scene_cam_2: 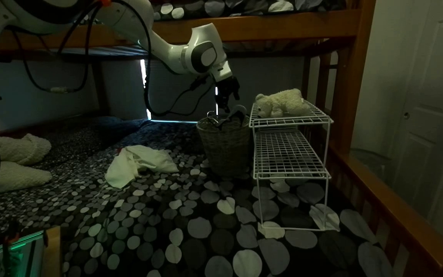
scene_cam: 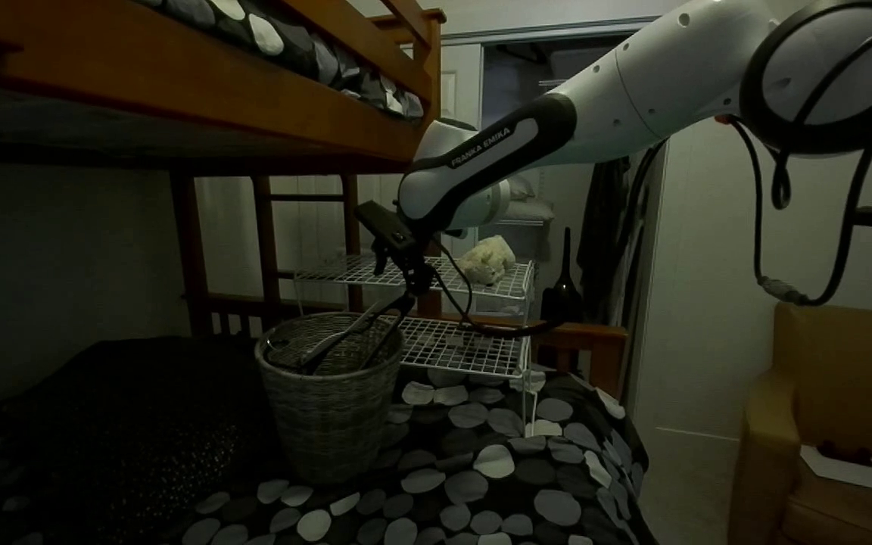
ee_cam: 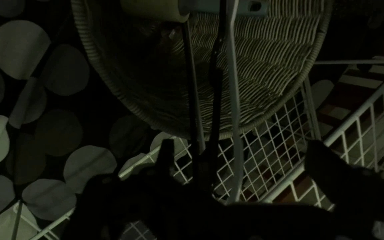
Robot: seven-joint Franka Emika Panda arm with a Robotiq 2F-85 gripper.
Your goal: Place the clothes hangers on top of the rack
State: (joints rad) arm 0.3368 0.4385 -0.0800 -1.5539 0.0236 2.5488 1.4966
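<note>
The clothes hangers (scene_cam: 345,339), thin and dark with a paler grey one, lean in the woven basket (scene_cam: 330,424) with their upper ends above its rim. They also show in an exterior view (scene_cam_2: 240,112) and in the wrist view (ee_cam: 234,83). My gripper (scene_cam: 400,274) is above the basket, over the hangers' upper ends. In the wrist view its fingers (ee_cam: 240,143) are wide apart, and the hangers run up between them. I cannot tell whether they touch the gripper. The white wire rack (scene_cam_2: 290,122) stands beside the basket, its top tier near gripper height.
A cream teddy bear (scene_cam_2: 283,103) lies on the rack's top tier. The upper bunk's wooden rail (scene_cam_2: 267,29) runs above the arm. A white cloth (scene_cam_2: 140,161) lies on the bed. A pale blue object (ee_cam: 245,7) shows in the basket in the wrist view.
</note>
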